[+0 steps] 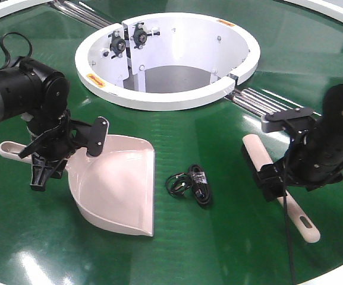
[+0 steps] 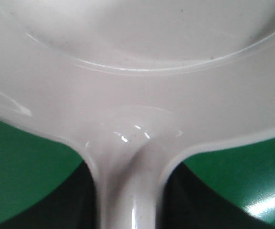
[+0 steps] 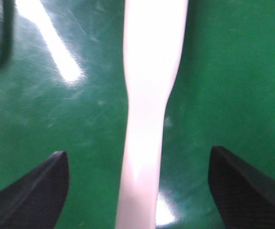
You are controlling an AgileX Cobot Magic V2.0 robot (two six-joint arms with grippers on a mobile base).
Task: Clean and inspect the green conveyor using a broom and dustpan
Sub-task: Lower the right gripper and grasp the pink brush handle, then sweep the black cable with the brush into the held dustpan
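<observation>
The pale pink dustpan (image 1: 115, 178) lies on the green conveyor (image 1: 219, 243), mouth toward the right. My left gripper (image 1: 43, 169) is shut on its handle near the scoop. In the left wrist view the handle (image 2: 130, 191) runs between the dark fingers (image 2: 75, 205), which touch it on both sides. The broom (image 1: 255, 148) lies flat on the belt at the right. My right gripper (image 1: 272, 181) hovers over its middle, open. In the right wrist view the broom (image 3: 149, 71) lies between the spread fingertips (image 3: 42, 186), which stand apart from it.
A coiled black cable (image 1: 190, 184) lies on the belt between dustpan and broom. The white central ring (image 1: 159, 98) with its open well stands behind. Silver roller seams (image 1: 260, 101) run out from the ring to the right and at the upper left.
</observation>
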